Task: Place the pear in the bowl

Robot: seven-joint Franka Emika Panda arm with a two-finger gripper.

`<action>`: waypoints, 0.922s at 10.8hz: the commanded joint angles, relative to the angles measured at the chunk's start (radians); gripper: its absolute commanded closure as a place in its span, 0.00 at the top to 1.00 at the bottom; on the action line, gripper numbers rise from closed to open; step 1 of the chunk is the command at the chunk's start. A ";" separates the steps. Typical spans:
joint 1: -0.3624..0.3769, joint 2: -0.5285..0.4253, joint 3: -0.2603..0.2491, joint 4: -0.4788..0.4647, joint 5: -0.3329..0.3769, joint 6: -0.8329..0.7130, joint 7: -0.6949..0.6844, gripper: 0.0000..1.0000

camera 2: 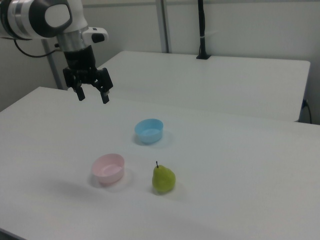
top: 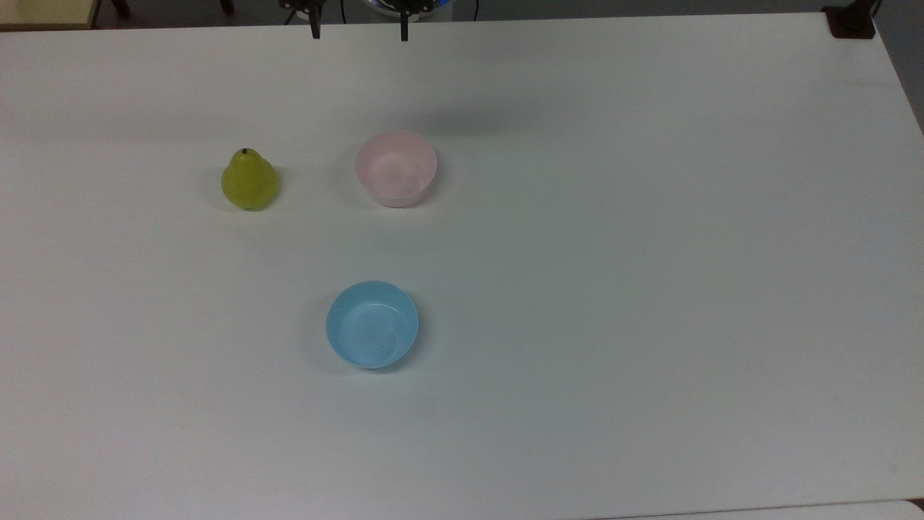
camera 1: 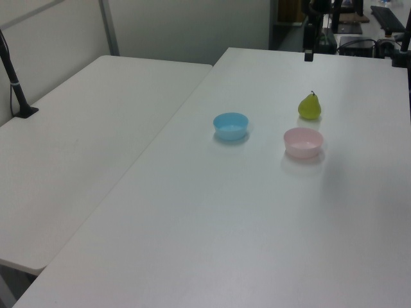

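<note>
While both stand empty, the bowl neighbours the pear.

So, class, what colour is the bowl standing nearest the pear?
Pale pink: the bowl beside the pear, clearest in the top view.

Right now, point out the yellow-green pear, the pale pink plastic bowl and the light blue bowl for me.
Yellow-green pear (top: 249, 182): top view, middle of its rounded body.
Pale pink round plastic bowl (top: 396, 189): top view, near side wall.
Light blue round bowl (camera 2: 149, 133): right view, outer wall.
</note>
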 commanded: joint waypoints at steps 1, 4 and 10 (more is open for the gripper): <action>-0.002 -0.022 -0.009 -0.011 0.013 -0.023 -0.007 1.00; -0.002 -0.022 -0.009 -0.009 0.013 -0.023 -0.005 1.00; -0.043 0.006 -0.020 0.019 0.013 -0.013 -0.046 1.00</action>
